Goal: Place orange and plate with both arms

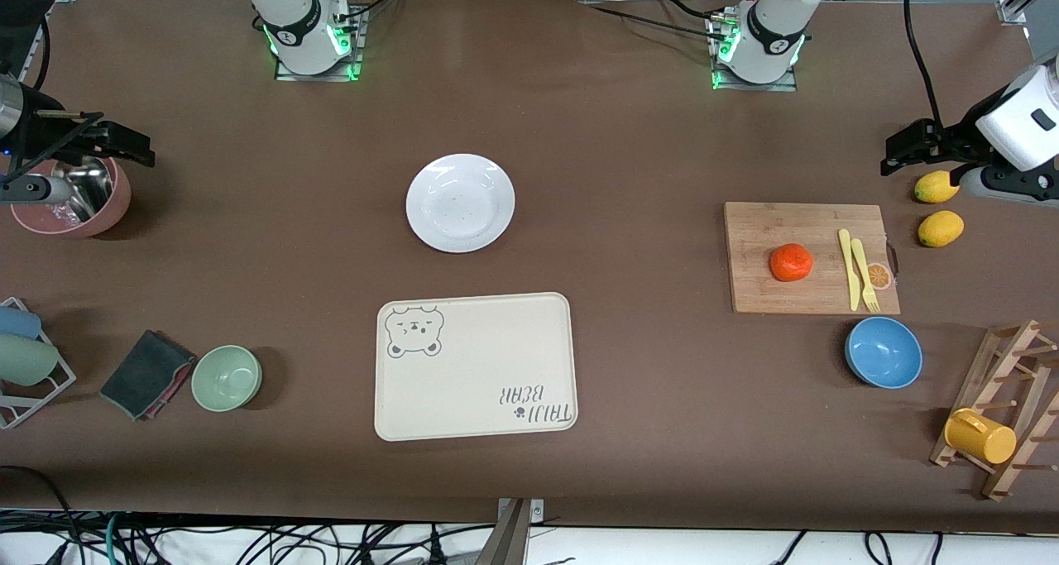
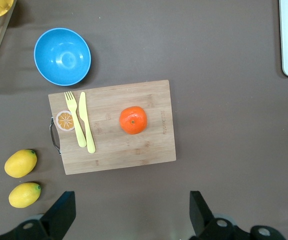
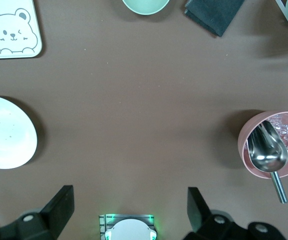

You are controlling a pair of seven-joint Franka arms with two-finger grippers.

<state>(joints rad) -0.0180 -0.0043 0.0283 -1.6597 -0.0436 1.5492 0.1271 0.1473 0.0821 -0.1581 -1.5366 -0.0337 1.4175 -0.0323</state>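
The white plate (image 1: 460,203) lies on the brown table between the two arm bases; its edge shows in the right wrist view (image 3: 3,132). The red-orange orange (image 1: 790,262) sits on a wooden cutting board (image 1: 761,234) toward the left arm's end, also in the left wrist view (image 2: 133,120). My left gripper (image 1: 898,153) is open and empty, up in the air beside the lemons; its own view (image 2: 132,210) shows bare table between the fingers. My right gripper (image 1: 136,145) is open and empty, raised over a pink bowl; its own view (image 3: 128,205) shows bare table.
A cream bear tray (image 1: 476,366) lies nearer the camera than the plate. A yellow knife and fork (image 1: 856,269) lie on the board. There are also a blue bowl (image 1: 884,351), two lemons (image 1: 940,228), a green bowl (image 1: 227,377), a dark cloth (image 1: 145,375), a pink bowl with scoop (image 1: 79,197) and a wooden rack with yellow cup (image 1: 980,437).
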